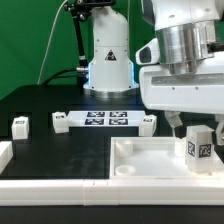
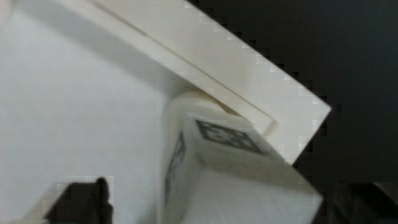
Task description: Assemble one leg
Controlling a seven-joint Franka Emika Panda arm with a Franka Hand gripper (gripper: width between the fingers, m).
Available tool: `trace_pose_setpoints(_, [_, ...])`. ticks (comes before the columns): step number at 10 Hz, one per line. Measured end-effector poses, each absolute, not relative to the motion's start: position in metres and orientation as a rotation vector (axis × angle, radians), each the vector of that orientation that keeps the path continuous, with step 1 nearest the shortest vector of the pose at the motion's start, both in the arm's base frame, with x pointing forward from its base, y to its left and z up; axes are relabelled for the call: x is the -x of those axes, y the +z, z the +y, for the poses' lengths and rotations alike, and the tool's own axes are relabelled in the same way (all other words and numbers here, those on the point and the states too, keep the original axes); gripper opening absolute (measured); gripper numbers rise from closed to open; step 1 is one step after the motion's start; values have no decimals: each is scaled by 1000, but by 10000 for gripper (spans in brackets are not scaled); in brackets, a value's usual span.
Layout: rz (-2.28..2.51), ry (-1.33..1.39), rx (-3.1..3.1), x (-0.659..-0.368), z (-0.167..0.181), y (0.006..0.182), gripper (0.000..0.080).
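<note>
My gripper (image 1: pixel 196 132) is open around a leg (image 1: pixel 197 146), a small white post with a black-and-white tag on its side. The leg stands upright at the corner of the white tray-like tabletop (image 1: pixel 140 163) on the exterior view's right. In the wrist view the leg (image 2: pixel 224 150) stands between my dark fingers (image 2: pixel 79 201), set against the tabletop's raised rim (image 2: pixel 231 72) at the inner corner. Its lower end touches the tabletop. Three more legs lie on the black table: one (image 1: pixel 20 125) on the exterior view's left, and two (image 1: pixel 62 121) (image 1: pixel 150 121) beside the marker board.
The marker board (image 1: pixel 105 119) lies flat on the table behind the tabletop. The robot's white base (image 1: pixel 108 60) stands at the back. A white L-shaped rail (image 1: pixel 8 152) runs along the exterior view's left and front edge.
</note>
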State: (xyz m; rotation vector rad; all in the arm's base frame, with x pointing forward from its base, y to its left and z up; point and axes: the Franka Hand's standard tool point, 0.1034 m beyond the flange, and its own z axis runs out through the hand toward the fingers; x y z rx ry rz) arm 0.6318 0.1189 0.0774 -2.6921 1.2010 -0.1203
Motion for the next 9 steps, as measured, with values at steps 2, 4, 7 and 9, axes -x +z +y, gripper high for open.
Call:
trace_pose_setpoints(2, [826, -125, 2844, -635, 119, 79, 642])
trace_pose_setpoints(4, [415, -142, 2972, -640, 120, 82, 649])
trace_pose_setpoints(7, [-94, -162, 3046, -643, 118, 80, 649])
trace_pose_setpoints(9, [-312, -161, 3041, -643, 111, 79, 649])
